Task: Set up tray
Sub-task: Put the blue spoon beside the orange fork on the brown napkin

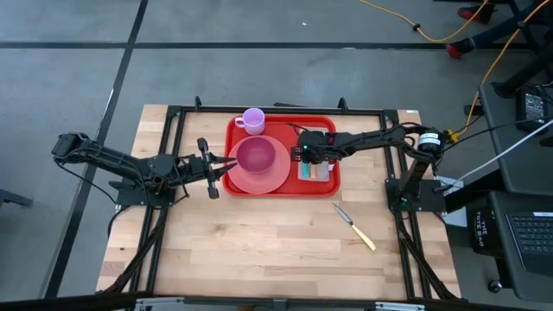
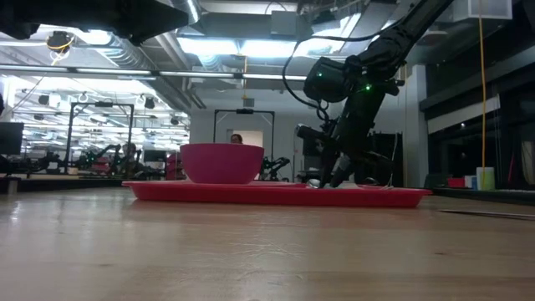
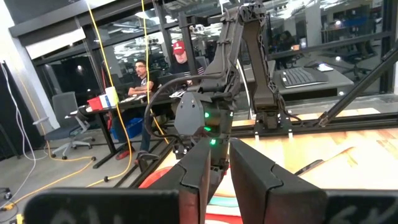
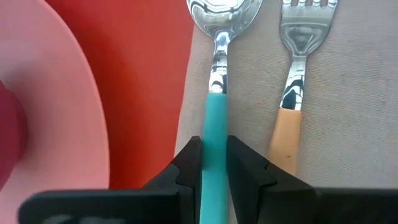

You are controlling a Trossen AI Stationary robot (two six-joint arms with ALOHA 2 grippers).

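tray (image 1: 324, 123), red, centre-far on table (image 1: 259, 242); carries pink plate (image 1: 275, 177), bowl (image 1: 256, 155), napkin (image 4: 336, 93). right gripper (image 4: 214, 163) clamped on teal spoon (image 4: 216, 93), likely laying it parallel beside fork (image 4: 297, 74). left gripper (image 1: 218, 168) nearly together, empty, beside tray's left rim. knife (image 1: 354, 225) lies near right.

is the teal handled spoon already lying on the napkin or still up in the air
Cannot tell for sure. The teal-handled spoon sits between the right gripper jaws, over the napkin beside the fork; contact isn't visible.
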